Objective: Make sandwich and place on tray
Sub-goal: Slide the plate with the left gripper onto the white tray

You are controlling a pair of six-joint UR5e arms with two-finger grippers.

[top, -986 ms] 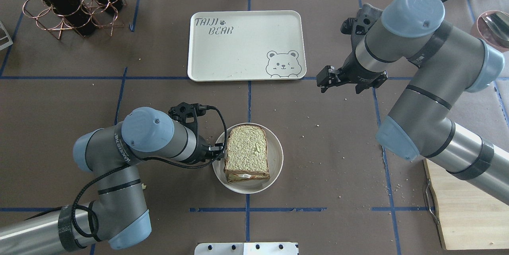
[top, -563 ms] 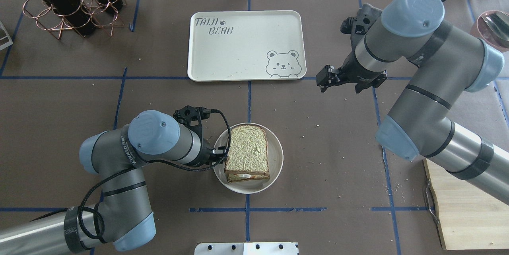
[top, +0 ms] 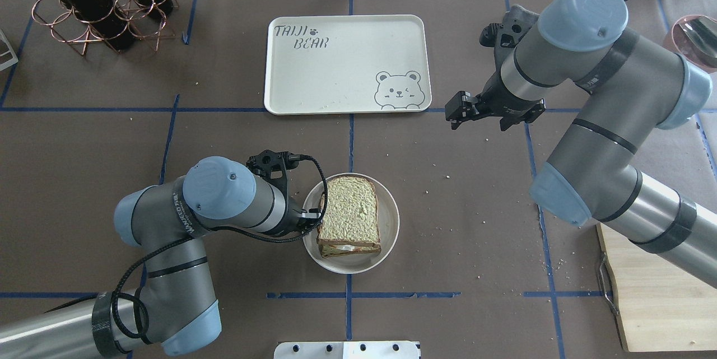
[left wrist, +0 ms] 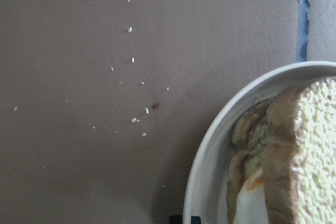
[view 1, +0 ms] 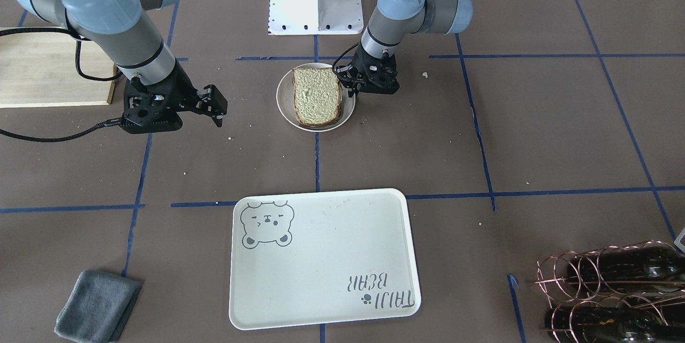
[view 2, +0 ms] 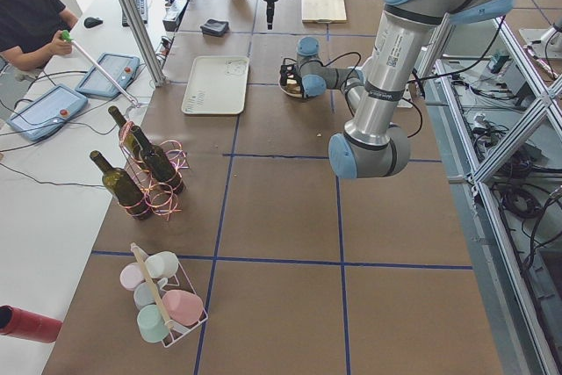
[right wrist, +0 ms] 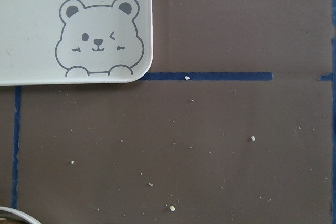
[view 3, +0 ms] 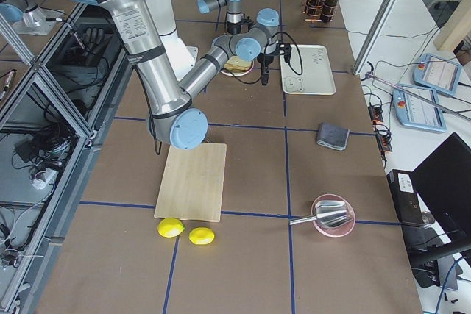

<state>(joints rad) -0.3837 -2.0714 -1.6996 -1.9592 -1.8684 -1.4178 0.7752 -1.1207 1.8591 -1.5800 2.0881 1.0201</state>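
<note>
now left pincer (top: 315, 216) has crept in to the edge of the sandwich (top: 348, 210), assembled on the plate (top: 390, 225) well short of the tray (top: 347, 62); it has just closed on the plate's rim, right pincer (top: 452, 112) hangs open, empty.

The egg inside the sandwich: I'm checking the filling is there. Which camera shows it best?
The left wrist view: the egg shows white with an orange trace between the sandwich slices. Overhead gives only a white sliver at the near edge. Front-facing shows just the top slice, the side views are too small, and the right wrist misses it.
</note>
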